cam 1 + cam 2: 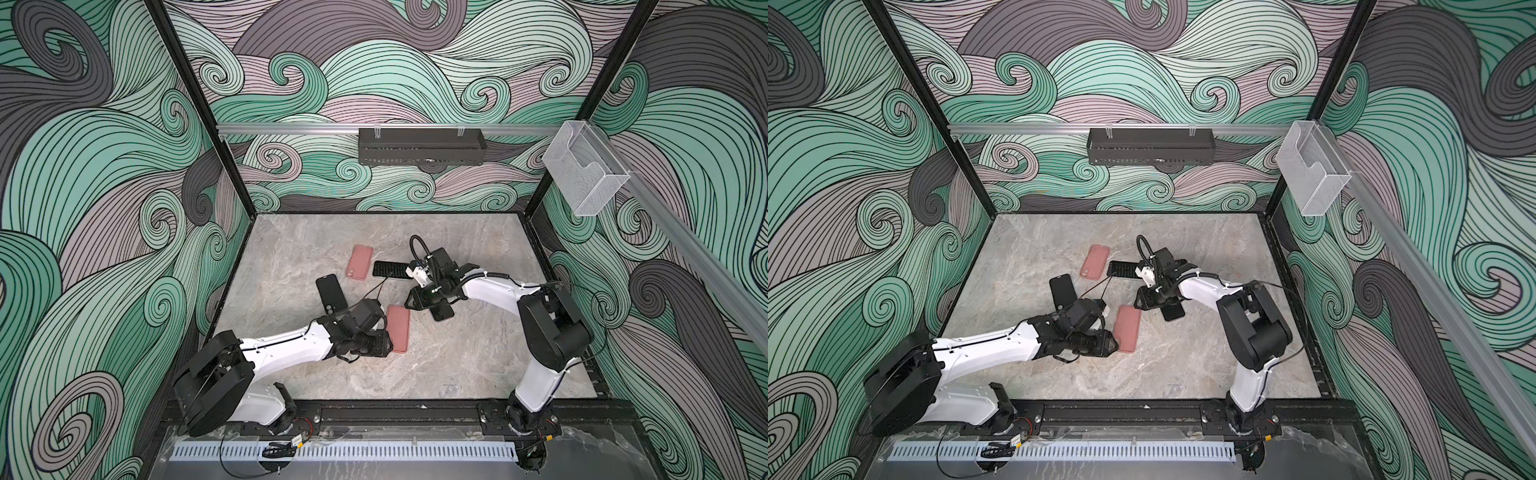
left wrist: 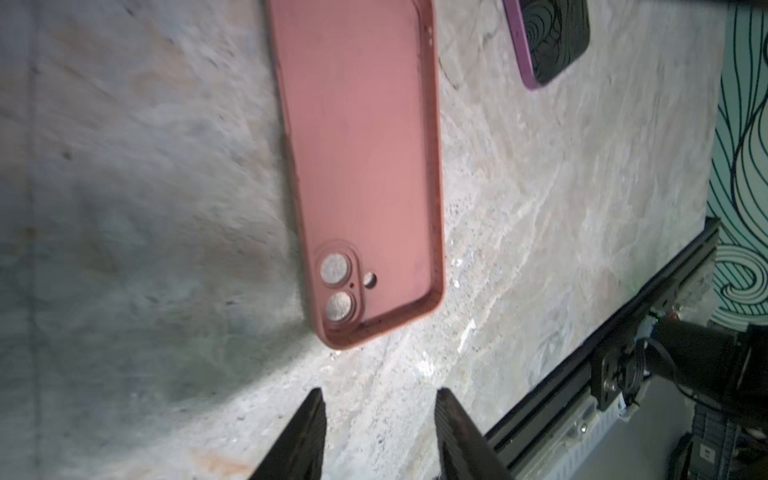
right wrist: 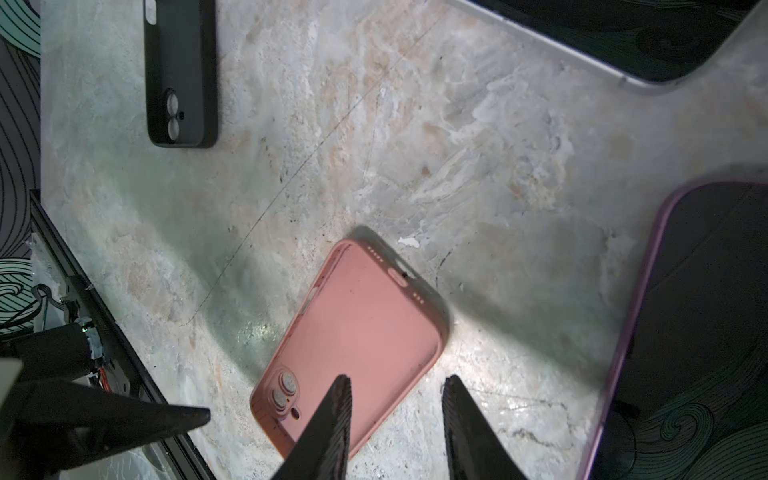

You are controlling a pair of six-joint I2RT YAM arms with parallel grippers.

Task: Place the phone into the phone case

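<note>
Top views: no phone is sitting in a case yet. The pink case [image 1: 399, 330] is lying flat near the middle of the table [image 1: 457, 365], slightly toward the near edge. The left gripper [image 1: 390, 344] is hovering at its near end and the right gripper [image 1: 409, 302] is hanging by its far end. The purple-edged phone [image 1: 444, 313] is lying just beside the case on the side of the right edge, partly hidden under the right gripper. Toward the far edge, a second pink case [image 1: 359, 262], a silver-edged phone [image 1: 388, 270] and a black case [image 1: 331, 293] are lying on the table, none of them held.

Left wrist: the fingers [image 2: 305, 440] are standing apart with nothing between them, stopping short of the camera-hole end of the pink case [image 2: 361, 166]. The case is facing open side up and empty, with the table showing through its lens holes. A corner of the purple-edged phone [image 2: 548, 45] is showing beyond it.

Right wrist: the fingers [image 3: 332, 419] are apart and gripping nothing. One is overlapping the pink case [image 3: 361, 345] in the picture, and I cannot tell whether they are touching. The purple-edged phone [image 3: 698, 332] is lying face up beside the case, not in it. The black case [image 3: 180, 75] is empty too.

Progress, as a judgement: the task is looking barely begun. The phone is yet to be picked up, lined up over the case and pressed in.
</note>
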